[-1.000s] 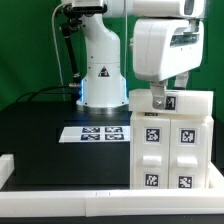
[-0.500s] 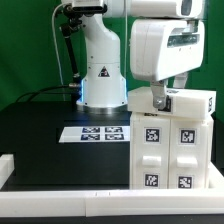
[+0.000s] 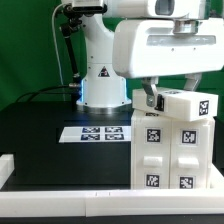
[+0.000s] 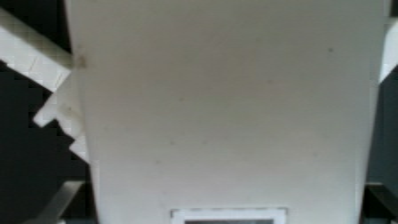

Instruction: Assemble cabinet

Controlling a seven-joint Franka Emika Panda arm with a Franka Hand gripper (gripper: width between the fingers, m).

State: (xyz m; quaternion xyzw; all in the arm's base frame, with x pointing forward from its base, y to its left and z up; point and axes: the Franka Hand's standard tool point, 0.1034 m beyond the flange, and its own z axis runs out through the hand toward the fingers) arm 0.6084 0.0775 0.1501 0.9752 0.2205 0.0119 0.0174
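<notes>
**Op 1:** While the arm hangs over the cabinet (image 3: 170, 148), where's the gripper (image 3: 172, 98) w/ respect to the top piece?

**Op 2:** Ext. view: it sits right at the white top panel (image 3: 186, 105), which is level but turned askew on top of the cabinet body. One dark finger (image 3: 150, 99) shows at the panel's edge on the ext. view's left, touching it. Other finger visible below the wrist housing on the ext. view's right, behind the panel.

**Op 1:** So jaws clamped on the panel?

**Op 2:** Looks like it: jaws spread fairly wide, panel between them, still lying flat on the cabinet. Wrist view backs that up: a broad white slab (image 4: 222, 110) fills nearly the whole frame, w/ a tag edge just showing at one end.

**Op 1:** And the cabinet itself?

**Op 2:** Upright on the black table (image 3: 45, 140), near the front edge, at the front corner on the ext. view's right. Two tagged front panels side by side face the cam. Marker board (image 3: 95, 132) lies flat just beside it, toward the robot base (image 3: 100, 75). White rail (image 3: 60, 190) runs along the table's front edge.
</notes>
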